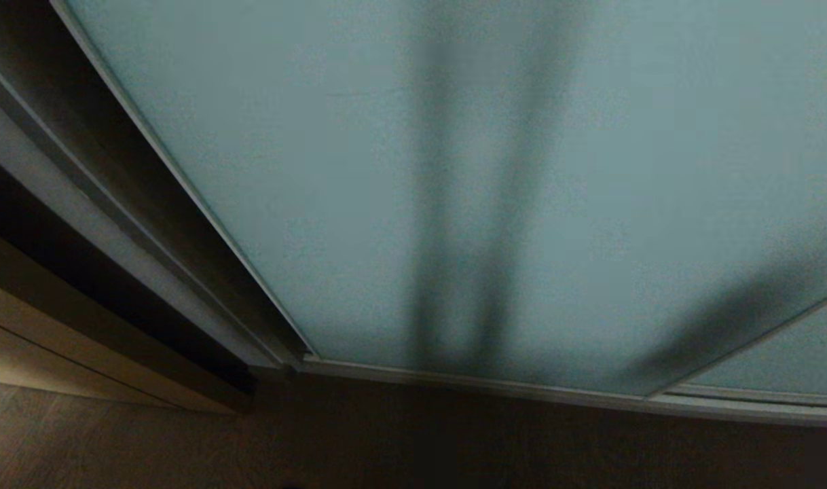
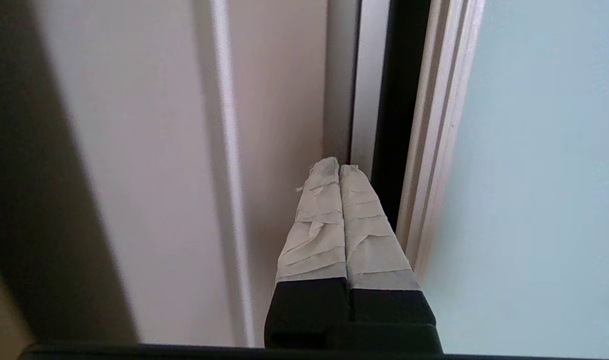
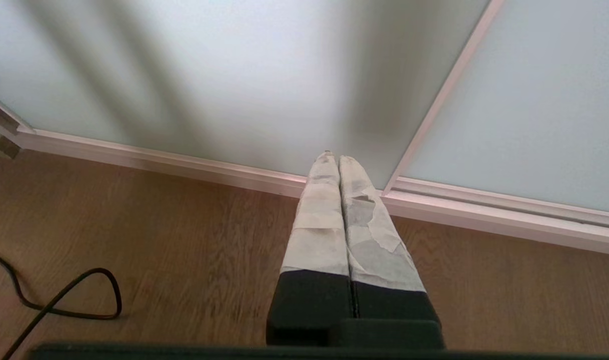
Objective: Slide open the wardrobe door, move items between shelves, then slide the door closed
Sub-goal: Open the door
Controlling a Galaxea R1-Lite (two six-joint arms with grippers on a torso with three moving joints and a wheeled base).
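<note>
Wood-grain flooring (image 3: 134, 225) runs up to the silver bottom rail (image 3: 484, 210) of a wardrobe front; a black cable (image 3: 59, 300) loops across the boards near the right arm. Filling most of the head view is the sliding wardrobe door (image 1: 305, 170) — a tall pane of frosted blue-green glass in a thin silver frame (image 1: 182, 183), standing slightly open, with soft dark shadows across it. To its left lie a dark gap (image 1: 81, 272) and a beige wooden cabinet front (image 1: 60, 339). A second glass panel (image 1: 794, 353) overlaps at the right. No shelves or items are visible behind the frosted pane.

Left gripper (image 2: 339, 167): tape-wrapped fingers pressed together, holding nothing, tips aimed at the dark slot between the beige cabinet side (image 2: 274, 100) and the door's vertical frame edge (image 2: 434, 150); whether they touch either cannot be told. Right gripper (image 3: 338, 159): likewise closed and empty, pointing at the bottom rail, apparently idle.

Handling, as judged: the panel is probably heavy and rigid, rolling along its track rather than lifting; the glass face looks smooth and offers little purchase, and may be fragile under point pressure. The metal frame edge is the sensible place to push — closed fingers hooked behind it, force directed sideways along the track.
</note>
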